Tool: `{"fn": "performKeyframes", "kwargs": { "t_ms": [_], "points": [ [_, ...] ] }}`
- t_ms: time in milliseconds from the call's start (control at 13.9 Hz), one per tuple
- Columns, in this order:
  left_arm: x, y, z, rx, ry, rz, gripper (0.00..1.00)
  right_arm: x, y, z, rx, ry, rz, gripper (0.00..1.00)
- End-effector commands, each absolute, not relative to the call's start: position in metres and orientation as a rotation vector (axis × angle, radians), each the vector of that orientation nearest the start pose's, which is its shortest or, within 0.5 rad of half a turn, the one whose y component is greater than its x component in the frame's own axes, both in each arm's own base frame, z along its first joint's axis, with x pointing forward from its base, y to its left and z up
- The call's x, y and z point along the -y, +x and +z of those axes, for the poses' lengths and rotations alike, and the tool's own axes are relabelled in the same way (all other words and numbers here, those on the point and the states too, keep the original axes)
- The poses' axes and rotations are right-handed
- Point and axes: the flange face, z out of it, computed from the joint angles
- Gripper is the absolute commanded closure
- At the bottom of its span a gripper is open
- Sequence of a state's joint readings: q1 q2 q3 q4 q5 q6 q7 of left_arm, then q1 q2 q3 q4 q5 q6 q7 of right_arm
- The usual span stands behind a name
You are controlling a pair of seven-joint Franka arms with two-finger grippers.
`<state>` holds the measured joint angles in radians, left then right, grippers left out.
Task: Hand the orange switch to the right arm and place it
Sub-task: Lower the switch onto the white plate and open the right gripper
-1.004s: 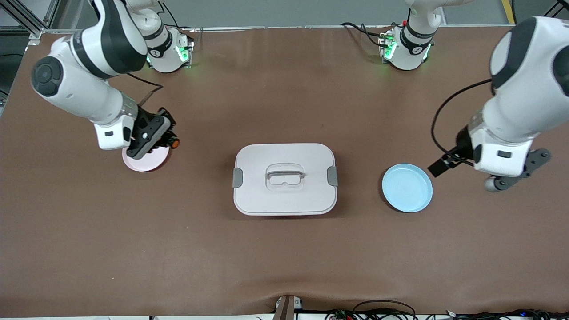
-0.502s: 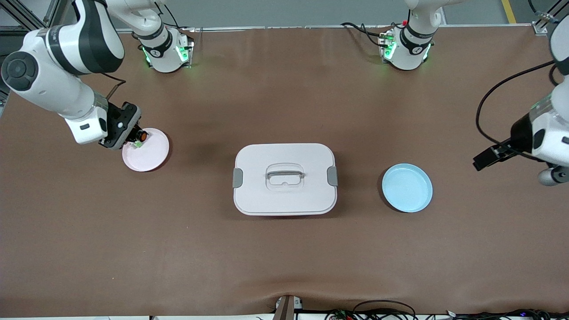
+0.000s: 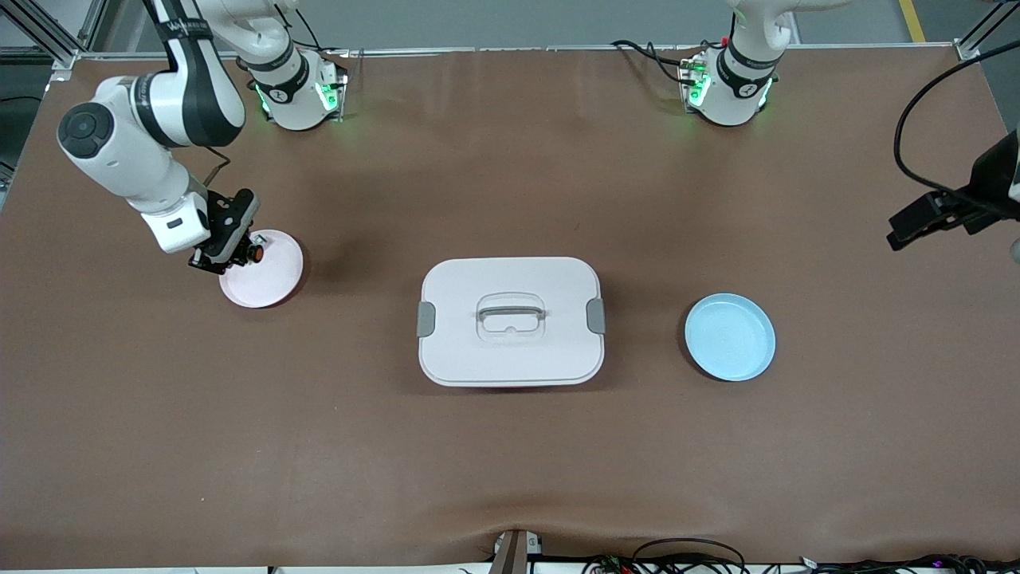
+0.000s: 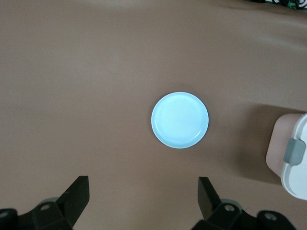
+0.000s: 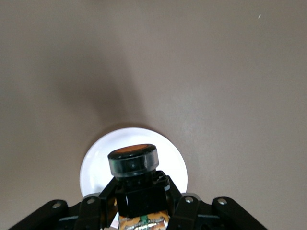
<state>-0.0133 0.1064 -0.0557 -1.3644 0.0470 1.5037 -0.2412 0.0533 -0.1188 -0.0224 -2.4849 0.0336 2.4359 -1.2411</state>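
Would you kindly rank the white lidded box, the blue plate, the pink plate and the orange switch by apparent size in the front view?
1. White lidded box
2. Blue plate and pink plate: alike
3. Orange switch

Two robot arms: the right arm, the left arm at the frame's edge.
Two hands: right hand, left hand.
Two arm bases along the table's top edge: one, another.
Two plates: one pink plate, one blue plate.
One orange switch.
One white lidded box, with one handle on top and two grey latches: one, another.
One brown table.
Several cables at the table's near edge, number unclear.
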Motion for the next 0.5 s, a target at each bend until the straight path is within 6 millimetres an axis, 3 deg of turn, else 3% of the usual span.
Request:
{"fn": "performKeyframes", "kwargs": {
  "t_ms": [0,430],
  "points": [
    [0.028,0.552,0.655,0.210,-3.118,-0.034,0.00,-0.001,0.445,0.319,1.929,-2.567,-0.190,1.00],
    [0.030,0.523,0.644,0.187,-3.125,-0.062,0.00,0.011,0.437,0.260,1.975,-2.555,-0.205,1.00]
  ]
}}
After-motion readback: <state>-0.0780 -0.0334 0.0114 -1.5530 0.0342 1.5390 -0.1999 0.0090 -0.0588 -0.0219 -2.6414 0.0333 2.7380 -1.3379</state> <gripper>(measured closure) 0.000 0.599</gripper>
